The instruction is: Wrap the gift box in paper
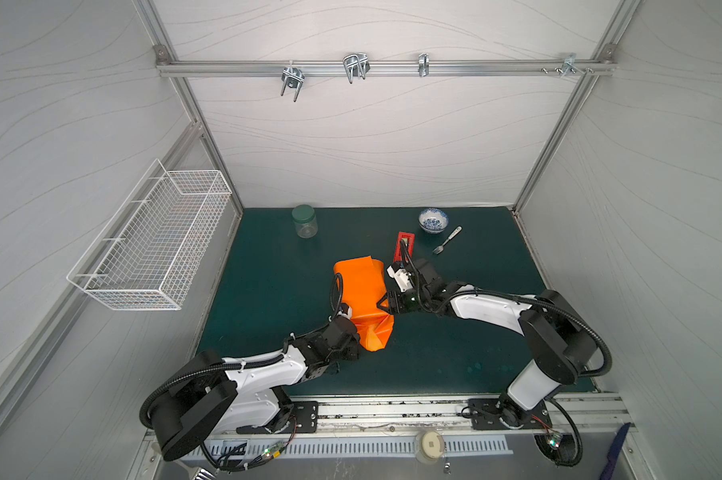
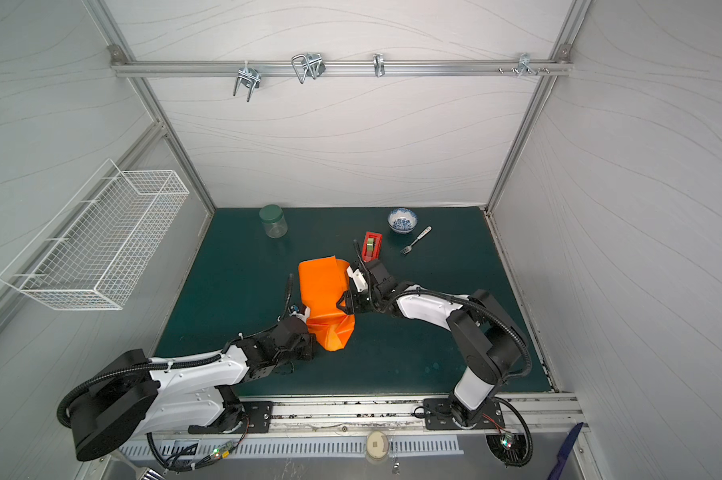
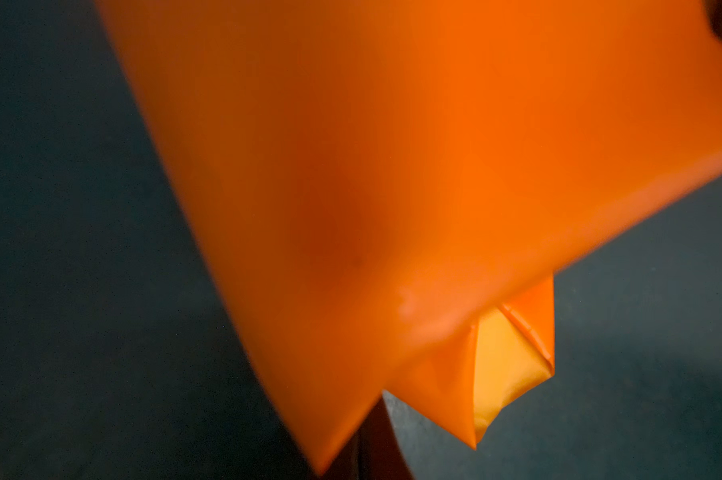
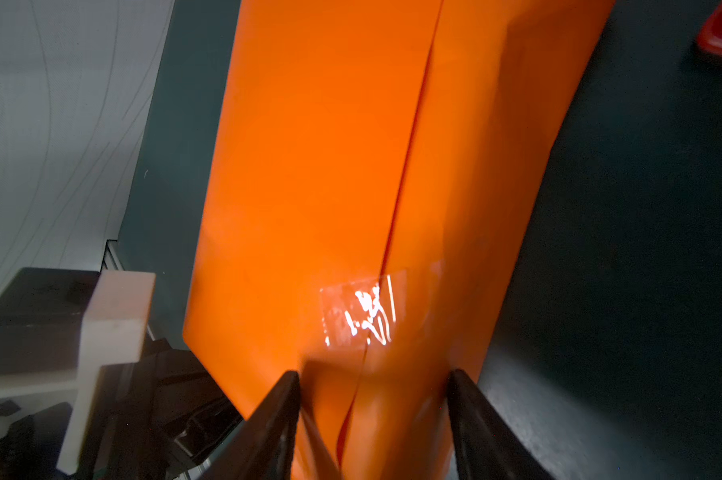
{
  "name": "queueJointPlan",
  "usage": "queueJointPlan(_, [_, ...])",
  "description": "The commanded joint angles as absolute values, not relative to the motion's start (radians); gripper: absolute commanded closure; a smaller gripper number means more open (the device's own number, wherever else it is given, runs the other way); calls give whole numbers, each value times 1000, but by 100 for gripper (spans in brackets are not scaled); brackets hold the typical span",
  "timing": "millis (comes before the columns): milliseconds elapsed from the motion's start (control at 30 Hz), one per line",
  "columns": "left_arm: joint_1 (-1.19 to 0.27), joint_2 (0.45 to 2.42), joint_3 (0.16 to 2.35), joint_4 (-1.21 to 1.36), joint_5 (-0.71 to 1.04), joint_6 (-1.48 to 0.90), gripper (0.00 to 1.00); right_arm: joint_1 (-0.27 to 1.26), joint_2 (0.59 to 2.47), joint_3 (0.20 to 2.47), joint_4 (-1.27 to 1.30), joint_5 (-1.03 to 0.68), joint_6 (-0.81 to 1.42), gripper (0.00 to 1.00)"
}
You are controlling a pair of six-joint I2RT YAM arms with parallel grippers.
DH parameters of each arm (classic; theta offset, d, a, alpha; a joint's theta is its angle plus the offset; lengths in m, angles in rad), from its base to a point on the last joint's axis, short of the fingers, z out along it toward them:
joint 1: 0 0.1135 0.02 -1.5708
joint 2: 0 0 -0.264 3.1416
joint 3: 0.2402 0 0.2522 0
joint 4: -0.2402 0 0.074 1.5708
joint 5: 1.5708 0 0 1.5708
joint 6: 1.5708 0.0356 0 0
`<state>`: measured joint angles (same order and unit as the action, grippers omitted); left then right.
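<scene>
The orange paper (image 1: 363,286) (image 2: 324,282) is folded over into a long parcel in the middle of the green mat. The gift box is hidden inside it. A clear strip of tape (image 4: 361,311) crosses the paper's seam. My left gripper (image 1: 353,332) (image 3: 365,453) sits at the parcel's near left corner, shut on a corner of the paper (image 3: 392,166). A folded flap (image 3: 504,357) hangs at that near end. My right gripper (image 1: 382,303) (image 4: 374,378) stands open at the parcel's right side, its two fingers spread over the top of the paper (image 4: 330,166) astride the seam.
A red tape dispenser (image 1: 404,245) (image 2: 372,245) stands just behind the right gripper. A blue-patterned bowl (image 1: 433,220) and a fork (image 1: 446,241) lie at the back right, a green-lidded jar (image 1: 304,221) at the back left. A white wire basket (image 1: 151,245) hangs on the left wall.
</scene>
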<state>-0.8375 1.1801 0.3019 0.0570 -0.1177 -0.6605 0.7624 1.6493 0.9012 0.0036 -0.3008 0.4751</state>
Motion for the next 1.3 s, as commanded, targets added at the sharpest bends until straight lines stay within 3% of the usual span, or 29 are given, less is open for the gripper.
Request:
queueJointPlan(0, [-846, 1194, 355, 38, -99, -650, 99, 767, 1684, 899, -38, -293, 470, 43])
queueJointPlan(400, [-847, 1295, 392, 84, -75, -632, 100, 767, 1674, 894, -45, -289, 465, 43])
queueJointPlan(1267, [-938, 1249, 336, 53, -51, -658, 100, 765, 1680, 899, -41, -291, 471, 43])
